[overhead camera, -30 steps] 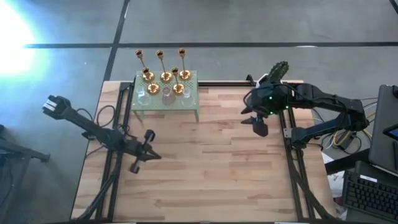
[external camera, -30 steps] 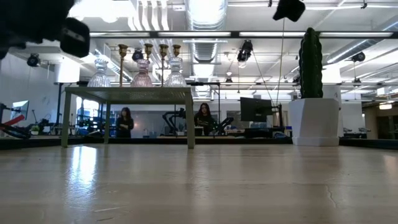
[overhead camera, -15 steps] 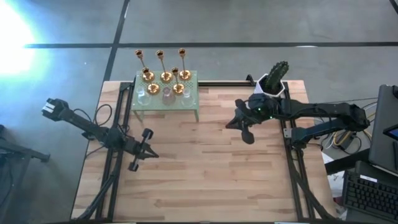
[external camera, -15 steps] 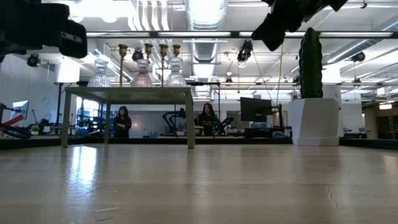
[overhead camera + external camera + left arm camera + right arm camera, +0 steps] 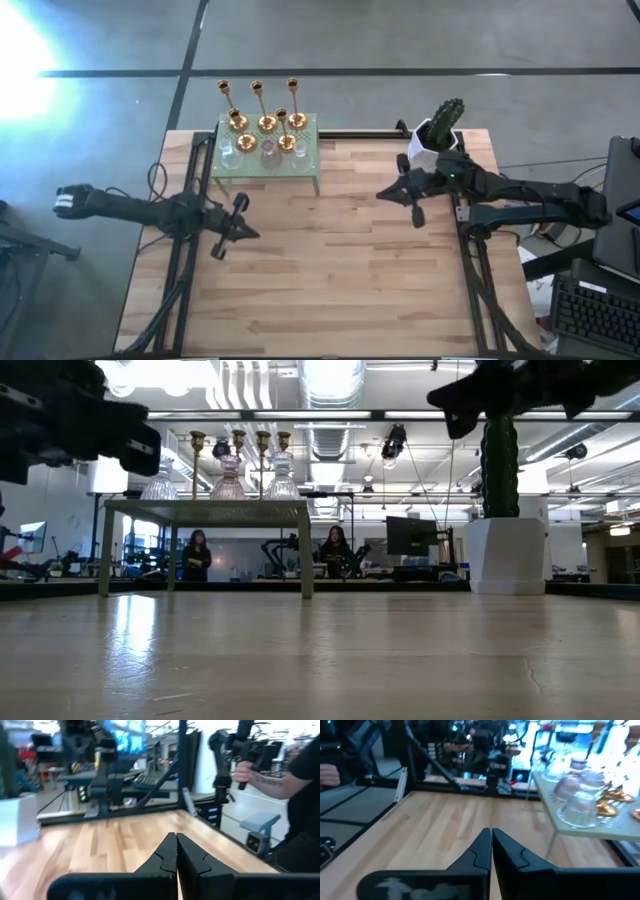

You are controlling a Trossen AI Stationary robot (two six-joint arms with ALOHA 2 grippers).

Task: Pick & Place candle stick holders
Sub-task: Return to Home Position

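- Eight candle stick holders in total, all on the pale green shelf (image 5: 255,166) at the far edge of the wooden table (image 5: 330,280), left of centre in the high view.
- Five gold candlesticks (image 5: 267,124) upright on the rear part of the shelf top: three tall ones at the back, two shorter ones just in front.
- Three glass holders (image 5: 229,155) upright in a close row along the shelf's near edge; middle one pinkish (image 5: 268,152), outer two clear.
- Left gripper (image 5: 248,234) over the left part of the table, in front of the shelf and apart from it; fingers (image 5: 167,847) pressed together tip to tip, nothing between them.
- Right gripper (image 5: 383,194) over the right part of the table, near the white pot (image 5: 428,152) with its green cactus (image 5: 447,115); fingers (image 5: 481,845) closed against each other, holding nothing.
- Both grippers well clear of the table surface in the low view, at about the height of the shelf's load or above.
- No contact between either gripper and any holder.
- Two people (image 5: 198,555) in the room beyond the table, one seen between the shelf legs and the other to the right of them in the low view.
- One person's hand (image 5: 245,770) around a dark handle off the table's side, in the left wrist view.
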